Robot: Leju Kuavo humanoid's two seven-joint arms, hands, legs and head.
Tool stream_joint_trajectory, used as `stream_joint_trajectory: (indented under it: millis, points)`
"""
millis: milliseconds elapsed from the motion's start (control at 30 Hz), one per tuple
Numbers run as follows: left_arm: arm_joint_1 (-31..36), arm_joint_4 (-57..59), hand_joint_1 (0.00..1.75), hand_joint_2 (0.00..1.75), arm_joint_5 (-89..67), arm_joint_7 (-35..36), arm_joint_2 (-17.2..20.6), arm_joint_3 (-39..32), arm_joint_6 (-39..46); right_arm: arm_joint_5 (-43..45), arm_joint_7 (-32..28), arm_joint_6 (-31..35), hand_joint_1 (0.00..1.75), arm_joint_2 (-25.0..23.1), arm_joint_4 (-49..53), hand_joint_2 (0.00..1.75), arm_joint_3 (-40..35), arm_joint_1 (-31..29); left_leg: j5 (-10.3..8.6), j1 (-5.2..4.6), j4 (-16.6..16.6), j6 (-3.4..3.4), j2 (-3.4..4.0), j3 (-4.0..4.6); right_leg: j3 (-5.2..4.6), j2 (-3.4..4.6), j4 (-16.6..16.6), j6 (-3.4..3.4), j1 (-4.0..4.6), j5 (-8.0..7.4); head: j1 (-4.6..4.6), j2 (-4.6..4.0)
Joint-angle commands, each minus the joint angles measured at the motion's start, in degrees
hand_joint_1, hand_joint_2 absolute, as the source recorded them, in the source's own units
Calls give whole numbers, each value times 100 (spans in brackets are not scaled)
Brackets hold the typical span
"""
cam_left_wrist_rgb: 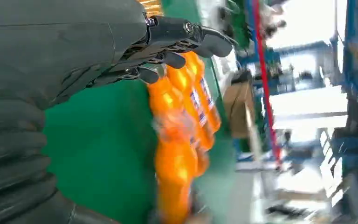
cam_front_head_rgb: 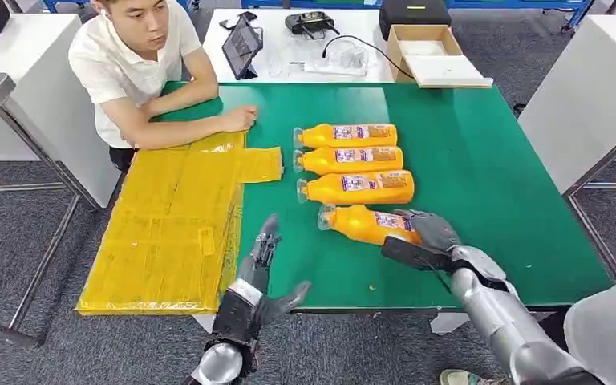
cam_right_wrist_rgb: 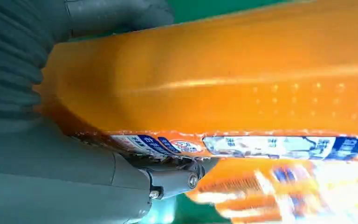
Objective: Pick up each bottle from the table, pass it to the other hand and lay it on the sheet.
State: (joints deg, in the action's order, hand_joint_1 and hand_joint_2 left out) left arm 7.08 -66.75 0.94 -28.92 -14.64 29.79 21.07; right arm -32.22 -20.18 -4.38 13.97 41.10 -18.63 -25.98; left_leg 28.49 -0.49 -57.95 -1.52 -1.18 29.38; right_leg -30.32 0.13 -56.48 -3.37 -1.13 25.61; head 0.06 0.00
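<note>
Right hand [cam_front_head_rgb: 427, 231] is wrapped around the bottom end of the nearest orange bottle [cam_front_head_rgb: 365, 224]. This bottle lies on its side, a bit tilted, at the front of the row. Up close in the right wrist view, the bottle [cam_right_wrist_rgb: 223, 79] is pressed right against the palm, with the thumb [cam_right_wrist_rgb: 121, 16] on one side and a dark finger [cam_right_wrist_rgb: 177, 177] on the other. I cannot tell if it is lifted off the table or touching it.

Left hand [cam_front_head_rgb: 266, 273] holds nothing. Its fingers are straight and spread apart, and it is over the front edge of the table, between the sheet and the held bottle. In the left wrist view the fingers [cam_left_wrist_rgb: 186, 37] point toward the bottles.

Now the things, big to small. The green table [cam_front_head_rgb: 481, 160] is the biggest. The yellow sheet [cam_front_head_rgb: 176, 224] lies flat on the left part of it and has no bottles on it. A person in a white shirt [cam_front_head_rgb: 140, 60] sits at the far left corner, with a hand [cam_front_head_rgb: 239, 119] resting just beside the sheet. Three more orange bottles [cam_front_head_rgb: 354, 188] lie side by side in the middle of the table, caps pointing toward the sheet. Behind the green table, a cardboard box [cam_front_head_rgb: 429, 50] sits on a white table.
</note>
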Motion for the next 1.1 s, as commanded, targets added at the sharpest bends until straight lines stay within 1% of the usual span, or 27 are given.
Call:
stream_joint_trajectory:
  millis: [33,67,100,133,167,200,233,267,333,400,433,500,633,767,800,833,867,967,1000,1033,1067,1100]
  points:
    - [91,-75,0,175,2065,8,160,210,106,1260,-416,1218,175,-1114,3093,175,281,1793,-3,18,5,20,37,22,-35,32,2,24,19,-13,-4,-2]
    - [94,-81,0,175,2087,2,165,233,120,1260,-375,1241,175,-1116,3147,175,254,1796,-2,11,1,13,22,26,-38,19,-2,17,13,-7,-6,0]
    - [107,-115,0,175,2181,20,200,319,78,1336,-477,1434,175,-1151,3221,175,277,1807,-11,15,2,22,24,47,-72,17,-5,28,17,-15,-9,-2]
    - [118,-189,0,175,2219,10,248,418,56,1343,-573,1646,175,-1166,3256,175,287,1791,-10,13,-1,18,20,57,-81,16,-9,20,14,-12,-9,-2]
    - [114,-226,0,175,2277,29,262,442,25,1377,-599,1688,175,-1176,3254,175,290,1784,-16,11,-3,11,8,75,-97,10,-17,15,13,-10,-9,0]
    - [114,-383,0,175,2383,142,354,576,-149,1602,-649,1682,175,-1247,3212,175,365,1743,-26,14,-1,17,0,89,-106,2,-14,24,16,-16,-13,-2]
    - [121,-433,0,175,2422,162,395,636,-280,1604,-649,1671,175,-1243,3172,175,336,1714,-29,17,-5,17,7,107,-124,1,-19,29,18,-18,-9,-2]
    - [99,-485,0,175,2420,163,402,650,-281,1600,-657,1677,175,-1255,3117,175,319,1675,-29,15,-2,11,8,107,-121,2,-18,25,16,-16,-9,0]
    - [153,-659,0,175,2177,-1,547,911,-551,1740,-675,1360,175,-1279,2784,175,148,1470,-28,17,-1,12,18,105,-120,7,-14,25,17,-17,-6,-2]
    - [145,-697,0,175,2148,-5,528,918,-552,1740,-678,1363,175,-1331,2621,175,107,1380,-29,13,-2,11,16,109,-121,8,-17,23,13,-18,-6,0]
    - [145,-697,0,175,2148,-5,528,918,-552,1740,-678,1363,175,-1331,2621,175,107,1380,-29,15,-1,16,28,114,-127,16,-15,29,16,-22,-4,0]
    - [145,-697,0,175,2148,-5,528,918,-552,1740,-678,1363,175,-1331,2621,175,107,1380,-31,5,0,11,9,118,-129,1,-14,23,4,-18,-6,-2]
    - [144,-682,0,175,2152,-6,530,909,-555,1747,-693,1366,175,-1316,2621,175,107,1391,-31,7,-1,16,19,125,-139,9,-15,30,5,-22,-6,0]
    - [144,-682,0,175,2152,-6,530,909,-555,1747,-693,1366,175,-1316,2621,175,107,1391,-31,5,-1,13,12,125,-138,4,-14,27,3,-20,-6,0]
    - [229,-681,0,175,1784,-211,628,1091,-626,1732,-671,1119,175,-1277,2494,175,-51,1295,-30,3,0,11,9,124,-137,2,-15,23,1,-18,-6,0]
    - [240,-673,0,175,1592,-275,629,1122,-622,1713,-666,1012,175,-1299,2357,175,-149,1204,-30,2,0,10,6,123,-136,0,-15,22,-1,-17,-6,0]
    - [235,-691,0,175,1292,-351,606,1157,-668,1707,-609,780,175,-1419,1914,175,-373,946,-31,7,0,14,19,125,-141,11,-13,27,5,-23,-4,0]
    - [230,-720,0,175,602,-573,597,1259,-446,1502,-285,156,175,-1552,853,175,-1019,316,-29,8,1,15,44,125,-145,35,-13,28,6,-28,-4,0]
    - [230,-713,0,175,479,-569,586,1265,-387,1463,-215,-43,175,-1610,480,175,-1201,117,-29,7,2,13,41,126,-143,33,-13,25,4,-27,-4,0]
    - [244,-678,0,175,404,-519,581,1272,-312,1420,-172,-121,175,-1630,329,175,-1302,37,-27,7,2,11,43,122,-140,31,-12,24,5,-25,-6,0]
    - [246,-553,0,175,158,-253,548,1242,-63,1369,-169,-137,175,-1673,39,175,-1474,-82,-29,9,4,14,55,120,-142,41,-10,27,6,-31,-6,-2]
    - [264,-397,0,175,113,-153,498,1179,44,1226,-222,-67,175,-1689,0,175,-1617,-93,-30,7,3,12,37,122,-141,26,-12,24,5,-26,-4,-2]
